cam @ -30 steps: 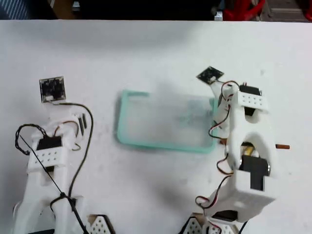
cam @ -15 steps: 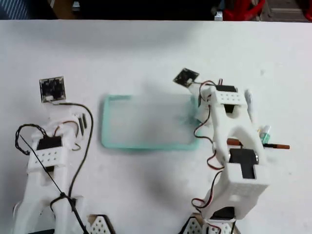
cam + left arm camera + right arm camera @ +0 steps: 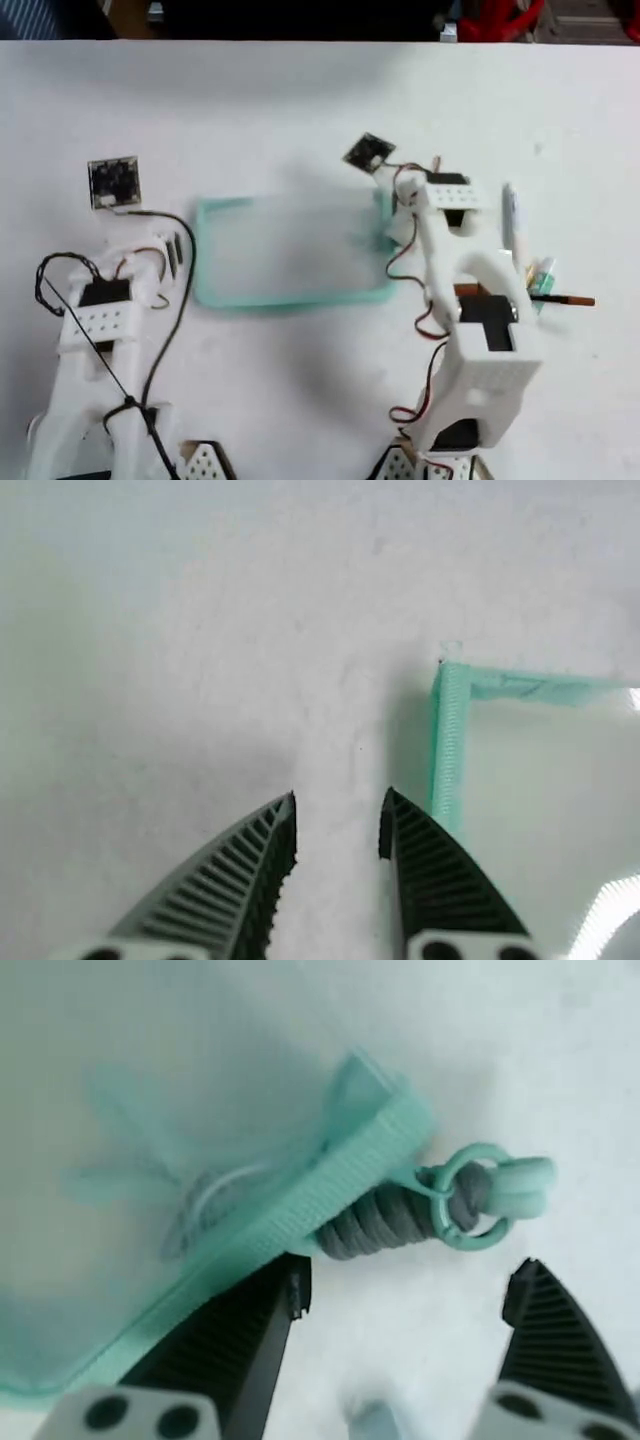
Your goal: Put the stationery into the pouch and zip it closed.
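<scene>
A white table [image 3: 300,100] spans the view, with a dark strip [image 3: 300,20] beyond its far edge.

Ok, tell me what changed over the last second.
The pouch slid across the table toward the left arm, and the right arm swung along with it, uncovering the stationery beside it. The right gripper is open astride the zip pull. The left arm barely moved.
</scene>
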{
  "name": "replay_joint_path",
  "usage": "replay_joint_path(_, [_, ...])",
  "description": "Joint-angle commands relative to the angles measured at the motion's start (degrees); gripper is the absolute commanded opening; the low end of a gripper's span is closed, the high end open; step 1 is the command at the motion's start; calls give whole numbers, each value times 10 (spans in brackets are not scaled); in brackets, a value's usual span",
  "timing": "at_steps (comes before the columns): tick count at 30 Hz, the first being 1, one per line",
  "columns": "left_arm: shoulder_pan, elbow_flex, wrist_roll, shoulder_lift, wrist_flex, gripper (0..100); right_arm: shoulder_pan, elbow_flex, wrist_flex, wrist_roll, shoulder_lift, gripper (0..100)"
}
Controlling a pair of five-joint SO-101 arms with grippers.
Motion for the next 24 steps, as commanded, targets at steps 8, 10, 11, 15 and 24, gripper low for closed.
replay_joint_path(8, [7, -3, 6, 0, -4, 150, -51, -18, 34, -2, -109, 301])
replay_joint_path(10, [7, -3, 6, 0, -4, 150, -57, -16, 16, -6, -99, 301])
replay_joint_path(11, [7, -3, 6, 0, -4, 150, -61, -16, 10, -6, -93, 301])
replay_joint_path(15, [7, -3, 6, 0, -2, 150, -65, -18, 39, -1, -93, 301])
replay_joint_path(24, [8, -3, 6, 0, -4, 150, -91, 30, -113, -6, -26, 297])
